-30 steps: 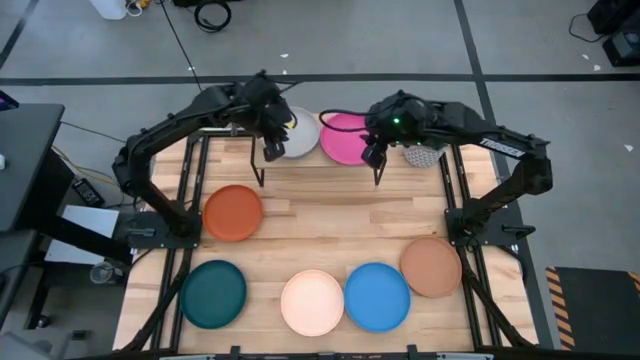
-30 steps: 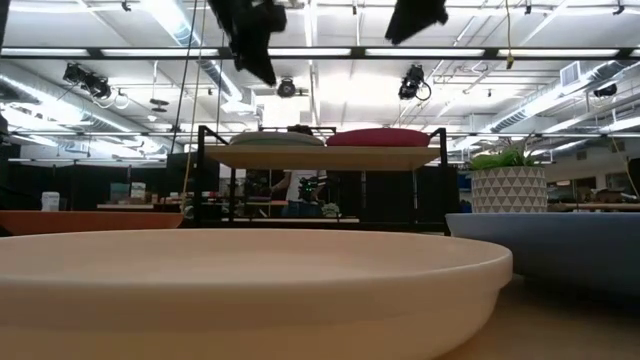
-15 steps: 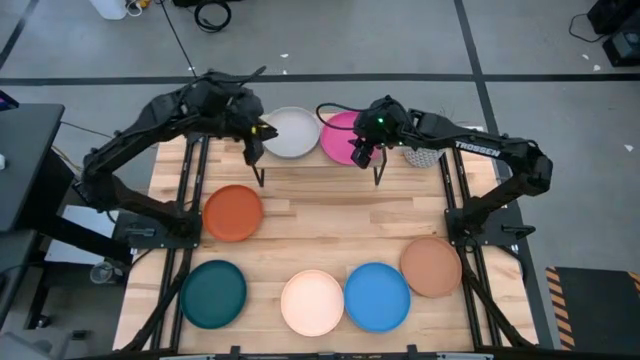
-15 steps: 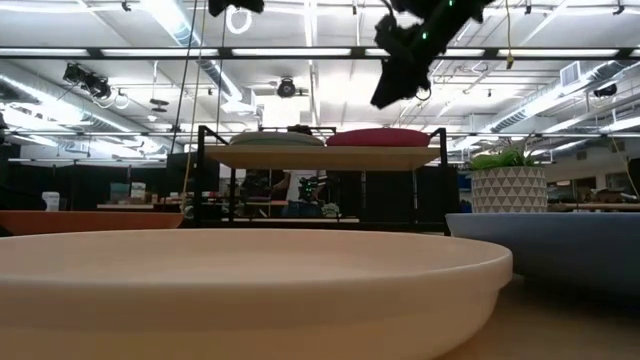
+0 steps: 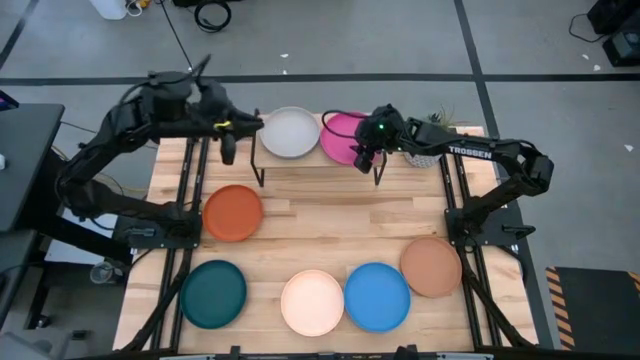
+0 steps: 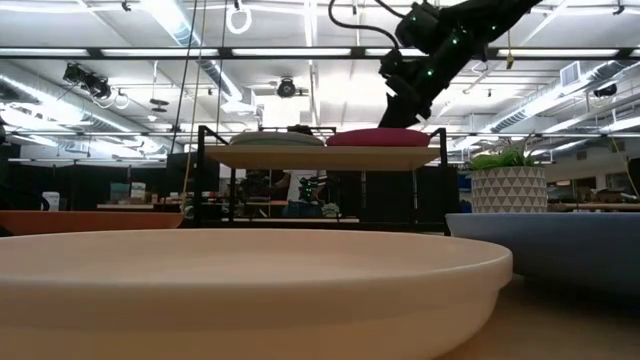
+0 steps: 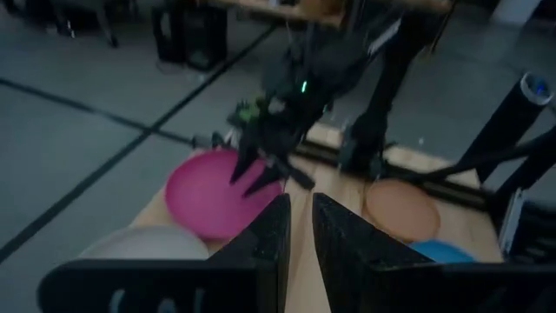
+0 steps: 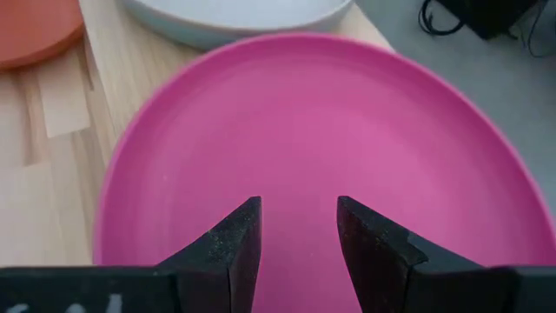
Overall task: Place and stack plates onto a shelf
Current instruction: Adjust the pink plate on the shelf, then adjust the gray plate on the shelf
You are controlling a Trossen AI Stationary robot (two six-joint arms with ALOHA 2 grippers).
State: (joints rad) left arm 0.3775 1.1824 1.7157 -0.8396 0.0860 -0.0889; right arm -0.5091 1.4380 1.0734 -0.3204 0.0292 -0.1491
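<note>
The shelf (image 5: 320, 160) stands at the table's far edge and carries the grey plate (image 5: 290, 132) and, to its right, the magenta plate (image 5: 340, 135). Both plates lie flat on its wooden top (image 6: 325, 157). My right gripper (image 5: 362, 157) hovers open just above the magenta plate's (image 8: 313, 148) near part without touching it; in the low view, my right gripper (image 6: 395, 100) shows no gap over the magenta plate (image 6: 380, 137). My left gripper (image 5: 227, 148) is off the shelf's left end, raised, its fingers (image 7: 278, 239) a narrow gap apart. No light blue plate is in view.
Orange plate (image 5: 233, 212) lies on the table's left. Along the near edge lie the dark teal (image 5: 213, 293), cream (image 5: 312, 302), bright blue (image 5: 377, 296) and tan-brown (image 5: 431, 266) plates. A potted plant (image 5: 425, 152) stands right of the shelf. Bare wood spans the table's middle.
My left gripper has drawn away from the grey plate toward the table's left edge and risen out of the low view. My right gripper has come down toward the magenta plate and shifted slightly left. The plates have stayed where they were.
</note>
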